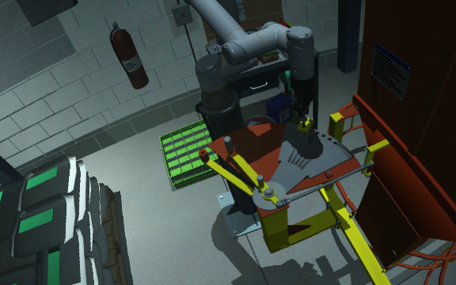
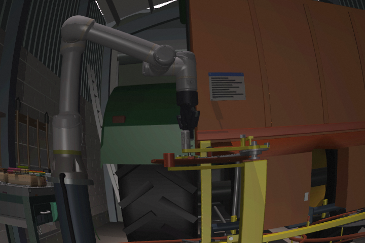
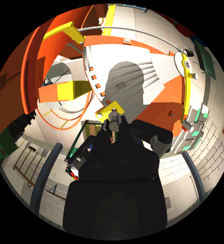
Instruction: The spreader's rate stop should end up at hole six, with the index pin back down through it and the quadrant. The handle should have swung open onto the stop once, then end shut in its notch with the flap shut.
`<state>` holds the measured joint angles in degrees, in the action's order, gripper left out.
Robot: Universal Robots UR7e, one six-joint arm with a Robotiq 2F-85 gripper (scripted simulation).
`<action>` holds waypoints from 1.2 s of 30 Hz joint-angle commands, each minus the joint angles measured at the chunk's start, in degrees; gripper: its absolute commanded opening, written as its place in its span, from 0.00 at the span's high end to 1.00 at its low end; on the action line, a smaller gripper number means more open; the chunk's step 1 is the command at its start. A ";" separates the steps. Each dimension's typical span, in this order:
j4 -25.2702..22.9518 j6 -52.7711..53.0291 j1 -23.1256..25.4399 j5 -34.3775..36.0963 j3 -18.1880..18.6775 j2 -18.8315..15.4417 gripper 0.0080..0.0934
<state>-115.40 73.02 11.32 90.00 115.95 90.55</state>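
The index pin [image 2: 185, 138] is partly hidden by my fingers; its grey head [image 3: 113, 120] shows between them. My gripper [image 1: 302, 118] stands upright over the far end of the quadrant, closed around the pin, above the yellow rate stop [image 3: 110, 108]. The stop [image 1: 304, 126] sits at the end of the row of orange-marked holes [image 3: 98, 85] on the grey quadrant [image 1: 311, 154]. The yellow handle [image 1: 228, 174] with its red knob [image 1: 203, 153] lies at the near left side of the red plate. The flap is out of sight.
A green grated crate [image 1: 184, 152] lies on the floor left of the arm's base. The orange hopper wall [image 1: 422, 118] rises close on the right. Stacked sacks [image 1: 42, 221] fill the lower left corner. A tractor tyre [image 2: 157, 197] stands behind the frame.
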 commanded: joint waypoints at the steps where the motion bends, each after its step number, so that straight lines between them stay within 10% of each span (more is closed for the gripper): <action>1: -0.10 0.00 0.00 0.00 0.00 0.01 1.00; 36: -2.90 0.00 0.00 0.00 1.63 -1.15 1.00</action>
<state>-118.27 73.02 11.32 90.00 117.62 89.36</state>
